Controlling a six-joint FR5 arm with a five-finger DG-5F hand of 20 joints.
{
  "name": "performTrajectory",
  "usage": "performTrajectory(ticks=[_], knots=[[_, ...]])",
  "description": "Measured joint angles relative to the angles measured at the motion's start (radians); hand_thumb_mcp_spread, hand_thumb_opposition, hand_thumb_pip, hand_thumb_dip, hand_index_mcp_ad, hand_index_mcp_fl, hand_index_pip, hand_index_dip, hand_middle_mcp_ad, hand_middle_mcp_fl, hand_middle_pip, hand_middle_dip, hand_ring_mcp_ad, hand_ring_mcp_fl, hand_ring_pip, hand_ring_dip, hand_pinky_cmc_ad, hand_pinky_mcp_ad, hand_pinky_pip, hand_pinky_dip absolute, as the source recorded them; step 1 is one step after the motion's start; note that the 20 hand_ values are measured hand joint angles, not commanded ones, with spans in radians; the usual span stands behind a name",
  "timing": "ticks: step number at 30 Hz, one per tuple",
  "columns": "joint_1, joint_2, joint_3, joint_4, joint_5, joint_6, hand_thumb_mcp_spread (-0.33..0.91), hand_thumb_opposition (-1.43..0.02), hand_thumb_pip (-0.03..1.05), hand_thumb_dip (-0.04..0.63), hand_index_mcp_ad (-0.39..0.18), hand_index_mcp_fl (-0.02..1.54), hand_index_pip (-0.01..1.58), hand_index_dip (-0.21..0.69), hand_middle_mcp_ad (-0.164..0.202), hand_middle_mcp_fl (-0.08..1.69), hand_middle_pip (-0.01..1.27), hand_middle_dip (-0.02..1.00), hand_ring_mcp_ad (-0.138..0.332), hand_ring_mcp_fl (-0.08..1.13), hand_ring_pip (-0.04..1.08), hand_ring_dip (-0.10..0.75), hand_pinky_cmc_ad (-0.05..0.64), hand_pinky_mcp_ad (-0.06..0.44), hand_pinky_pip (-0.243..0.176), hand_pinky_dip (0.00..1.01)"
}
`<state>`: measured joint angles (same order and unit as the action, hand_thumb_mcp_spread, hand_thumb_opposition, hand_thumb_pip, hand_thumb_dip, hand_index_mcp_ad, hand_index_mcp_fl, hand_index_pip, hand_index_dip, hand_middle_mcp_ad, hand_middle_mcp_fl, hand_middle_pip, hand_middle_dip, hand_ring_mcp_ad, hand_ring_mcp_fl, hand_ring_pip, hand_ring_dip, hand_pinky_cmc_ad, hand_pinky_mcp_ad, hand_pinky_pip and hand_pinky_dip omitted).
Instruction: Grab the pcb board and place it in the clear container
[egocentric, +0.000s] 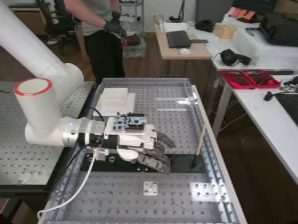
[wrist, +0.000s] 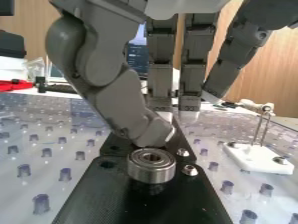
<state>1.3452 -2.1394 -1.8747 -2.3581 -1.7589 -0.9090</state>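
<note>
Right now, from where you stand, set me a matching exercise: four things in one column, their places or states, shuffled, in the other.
1. Metal bearing
2. Red trays
3. White block with metal rods
4. Thin stick

A. On the white side table
B. Slightly tilted
C. On the long dark plate
D. Beside the dark plate

Pairs: 1-C, 2-A, 3-D, 4-B

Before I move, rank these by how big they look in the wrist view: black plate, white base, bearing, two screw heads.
1. Black plate
2. Bearing and white base: too alike to rank; the base looks wider, the bearing taller
3. Screw heads: smallest, both about alike
</note>
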Motion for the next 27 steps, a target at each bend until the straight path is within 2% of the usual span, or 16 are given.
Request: performTrajectory(ticks=[5,7,16,21,27], knots=[[0.001,0.000,-0.001,0.004,0.000,0.000,0.66,-1.08,0.81,0.363,-0.241,0.27,0.56,0.016,0.051,0.57,0.99,0.86,0.087,0.51,0.36,0.572,0.506,0.248,0.068,0.67],[0.001,0.001,-0.002,0.005,0.001,0.002,0.68,-1.08,0.81,0.349,-0.241,0.27,0.56,0.016,0.051,0.57,0.99,0.86,0.087,0.53,0.36,0.572,0.506,0.258,0.084,0.67],[0.002,0.012,0.000,0.021,0.006,0.024,0.68,-1.10,0.81,0.354,-0.241,0.31,0.57,0.010,0.051,0.62,1.02,0.86,0.087,0.54,0.35,0.572,0.513,0.267,0.082,0.67],[0.002,0.030,0.002,0.015,0.008,0.032,0.68,-1.10,0.81,0.354,-0.241,0.30,0.56,0.010,0.051,0.62,1.02,0.86,0.089,0.54,0.35,0.572,0.515,0.267,0.080,0.67],[0.006,0.072,-0.005,0.001,0.017,0.038,0.68,-1.10,0.81,0.354,-0.241,0.33,0.56,0.010,0.051,0.62,1.02,0.86,0.087,0.56,0.35,0.572,0.511,0.265,0.098,0.67]])
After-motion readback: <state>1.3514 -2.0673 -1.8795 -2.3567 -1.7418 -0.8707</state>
